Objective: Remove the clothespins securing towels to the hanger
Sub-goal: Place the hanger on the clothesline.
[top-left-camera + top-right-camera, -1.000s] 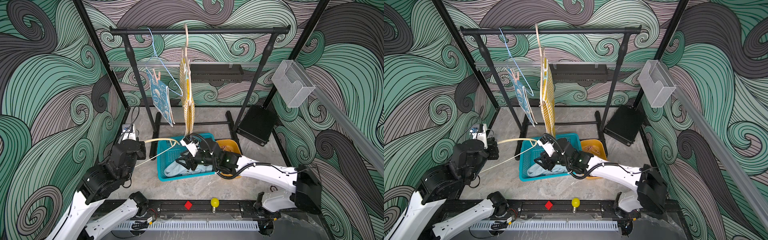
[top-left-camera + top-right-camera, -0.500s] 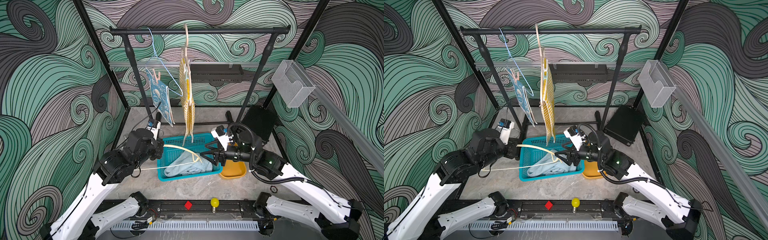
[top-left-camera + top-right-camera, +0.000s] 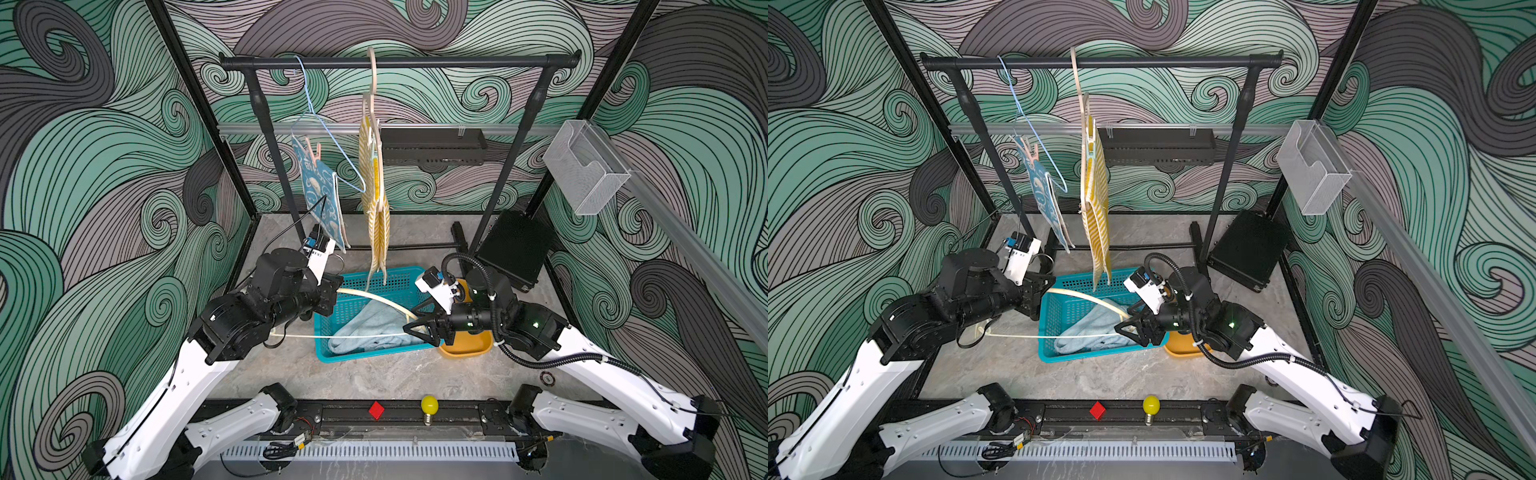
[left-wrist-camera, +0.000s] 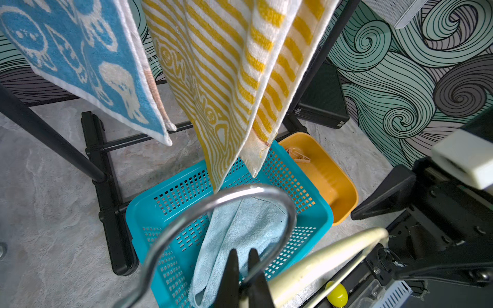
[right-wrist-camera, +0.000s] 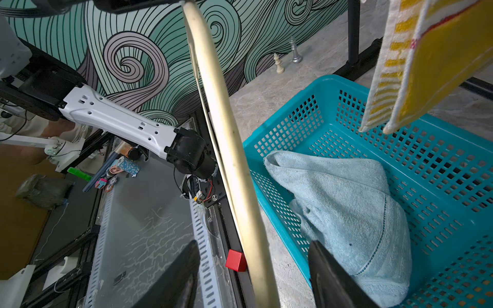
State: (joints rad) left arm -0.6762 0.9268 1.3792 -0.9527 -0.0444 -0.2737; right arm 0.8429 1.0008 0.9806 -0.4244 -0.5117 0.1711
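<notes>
Teal basket [image 4: 323, 210], towel [image 4: 240, 232]; tub [image 4: 337, 186], seemingly clothespins [image 4: 300, 157]

Pink clothespins [image 3: 313, 150] atop hanging bunny towel [image 3: 323, 199]

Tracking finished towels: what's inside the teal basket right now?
A crumpled pale-blue towel lies in the teal basket; its bare mesh shows nothing else. Anything under the towel is covered. The cream hanger crosses above it.
</notes>
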